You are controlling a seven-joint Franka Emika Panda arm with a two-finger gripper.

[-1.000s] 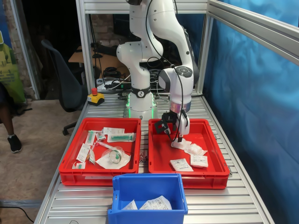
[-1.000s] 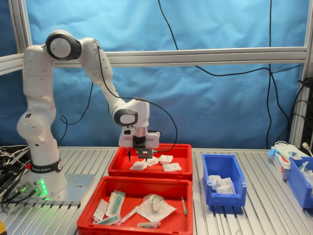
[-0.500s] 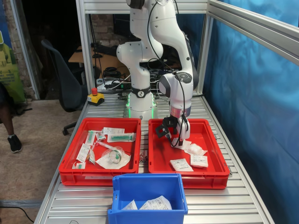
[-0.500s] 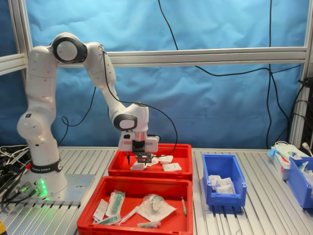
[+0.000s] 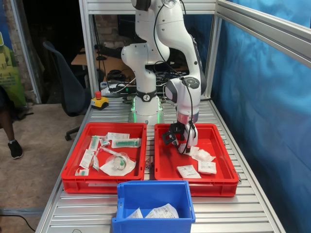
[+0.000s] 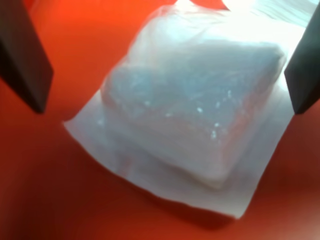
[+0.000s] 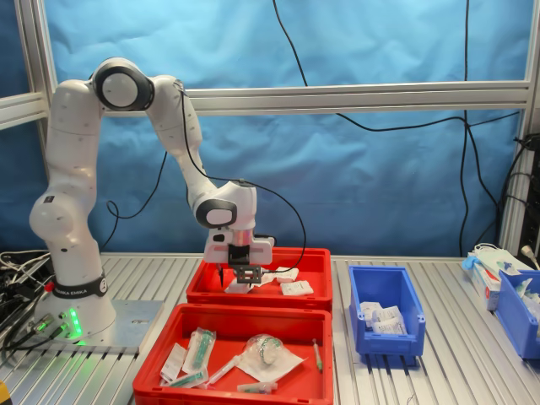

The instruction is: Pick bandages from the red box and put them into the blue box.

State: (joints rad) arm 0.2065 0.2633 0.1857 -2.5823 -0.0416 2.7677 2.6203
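Lowered since earlier — tool (image 5: 182, 147) spread open inside red box (image 5: 167, 167); only wrist view shows bandage (image 6: 195, 107) between fingers (image 6: 25, 55).

2 exterior views share both trays; wrist looks down, close.

Counter (image 5: 243, 213) is ribbed aluminium slats, framed by aluminium posts (image 5: 89, 58) and a horizontal rail (image 7: 354, 97). Blue curtain (image 7: 380, 177) hangs behind the rail in the second exterior view and runs down the first exterior view's right. Black cables (image 7: 396, 126) trail across the curtain. Red emergency stop button on a yellow base (image 5: 99, 101) sits at the counter's far corner. Beyond the frame: dark office chair (image 5: 63, 87), cluttered desk (image 5: 97, 57), brick wall (image 5: 108, 29), beige floor (image 5: 34, 160). Someone's leg and dark shoe (image 5: 14, 148) at the first exterior view's left edge. Lighting is even and indoor.
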